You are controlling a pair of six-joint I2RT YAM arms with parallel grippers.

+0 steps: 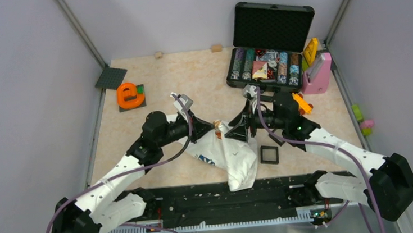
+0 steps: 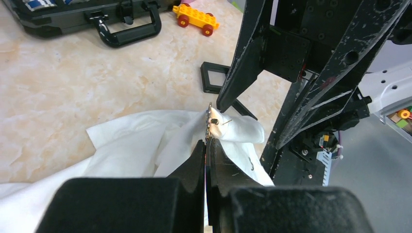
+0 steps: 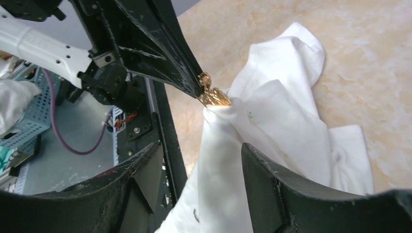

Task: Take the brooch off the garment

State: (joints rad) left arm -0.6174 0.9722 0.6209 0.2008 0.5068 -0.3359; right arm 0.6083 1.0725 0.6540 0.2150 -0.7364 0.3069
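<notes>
The white garment (image 1: 231, 155) lies bunched at the table's near middle, its blue print partly showing. One fold is drawn up to a peak at the gold brooch (image 3: 214, 97). My left gripper (image 2: 206, 144) is shut on the brooch (image 2: 210, 122), seen edge-on with its pin still in the cloth (image 2: 145, 150). In the top view the left gripper (image 1: 212, 128) meets the right gripper (image 1: 238, 129) over the shirt. My right gripper (image 3: 197, 153) is open, with its jaws on either side of the raised white fold (image 3: 272, 121) and not closed on it.
An open black case (image 1: 270, 68) of chips stands at the back right, with a pink object (image 1: 317, 76) beside it. A yellow toy car (image 1: 303, 105) lies behind the right arm. A small black square box (image 1: 268, 155) lies right of the shirt. An orange object (image 1: 129, 95) is at the back left.
</notes>
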